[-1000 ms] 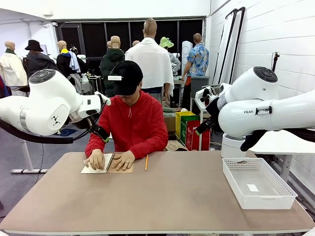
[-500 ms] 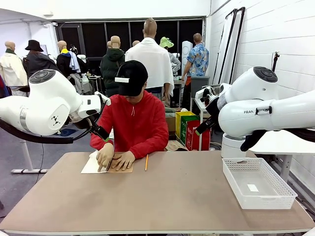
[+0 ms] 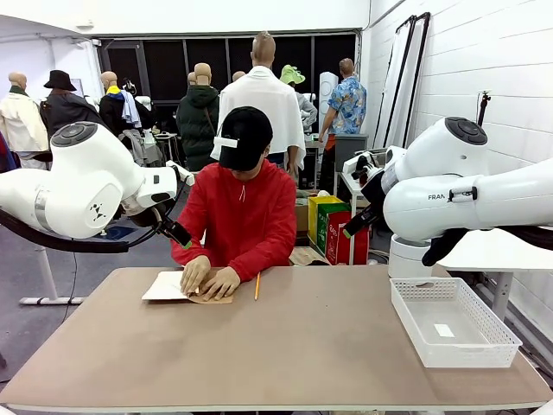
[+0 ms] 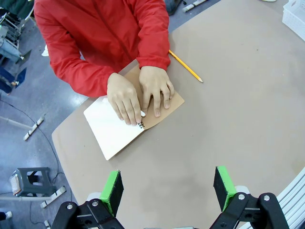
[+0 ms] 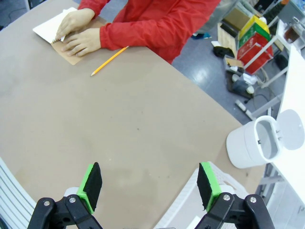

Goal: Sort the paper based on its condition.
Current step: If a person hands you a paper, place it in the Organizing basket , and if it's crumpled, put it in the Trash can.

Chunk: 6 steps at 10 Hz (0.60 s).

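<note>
Left gripper (image 4: 168,191): jaws spread wide, nothing between the green pads, hovering high above bare tabletop (image 4: 228,129) on the robot's side of the work. Right gripper (image 5: 149,186): likewise open and empty, above the table's right part, well apart from the paper. Farther out, at the far-left edge in front of the person, the paper (image 4: 112,131) shows as one flat white sheet lying in a brown-covered notebook (image 4: 175,99). One hand (image 4: 125,98) presses on the sheet at the spine, and the other hand (image 4: 155,88) lies flat on the cover beside it. Whether the sheet is loose or bound cannot be told. A yellow pencil (image 4: 186,67) lies just beside the notebook, and the white mesh basket (image 3: 408,318) stands at the right edge, well apart from both. Judgement: the sheet is very light, thin and limp. It will sag if held by one corner and crease or tear under a hard pinch. Lying flat, it gives the pads no purchase, so the best hold is a free edge lifted clear of the table or offered by the person, pinched gently near the middle of that edge.
</note>
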Tool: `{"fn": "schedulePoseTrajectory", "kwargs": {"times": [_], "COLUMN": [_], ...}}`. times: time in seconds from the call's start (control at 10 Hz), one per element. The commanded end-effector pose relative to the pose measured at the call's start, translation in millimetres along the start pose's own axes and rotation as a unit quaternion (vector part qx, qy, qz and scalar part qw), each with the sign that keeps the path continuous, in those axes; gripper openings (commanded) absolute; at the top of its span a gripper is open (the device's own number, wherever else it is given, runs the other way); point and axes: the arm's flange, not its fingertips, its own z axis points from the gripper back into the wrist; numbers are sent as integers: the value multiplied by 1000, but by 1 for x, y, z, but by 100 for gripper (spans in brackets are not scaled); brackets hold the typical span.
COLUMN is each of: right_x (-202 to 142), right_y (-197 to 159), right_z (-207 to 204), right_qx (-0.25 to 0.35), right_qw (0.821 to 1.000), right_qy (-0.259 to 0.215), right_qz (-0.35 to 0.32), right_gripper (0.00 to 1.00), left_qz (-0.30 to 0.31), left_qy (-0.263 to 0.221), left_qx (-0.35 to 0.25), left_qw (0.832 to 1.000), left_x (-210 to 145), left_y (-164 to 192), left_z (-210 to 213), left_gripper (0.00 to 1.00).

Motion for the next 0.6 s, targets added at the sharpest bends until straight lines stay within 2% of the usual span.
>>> {"fn": "schedulePoseTrajectory", "kwargs": {"times": [0.0,0.5], "right_x": [0,0], "right_y": [-1,-1], "right_z": [0,0], "right_qx": [1,1], "right_qw": [1000,1000], "right_qy": [-1,-1], "right_qz": [-1,-1], "right_gripper": [100,100], "left_qz": [-1,-1], "left_qy": [0,0], "left_qx": [0,0], "left_qw": [1000,1000], "left_x": [0,0], "left_y": [0,0], "left_z": [0,0], "left_gripper": [100,100]}}
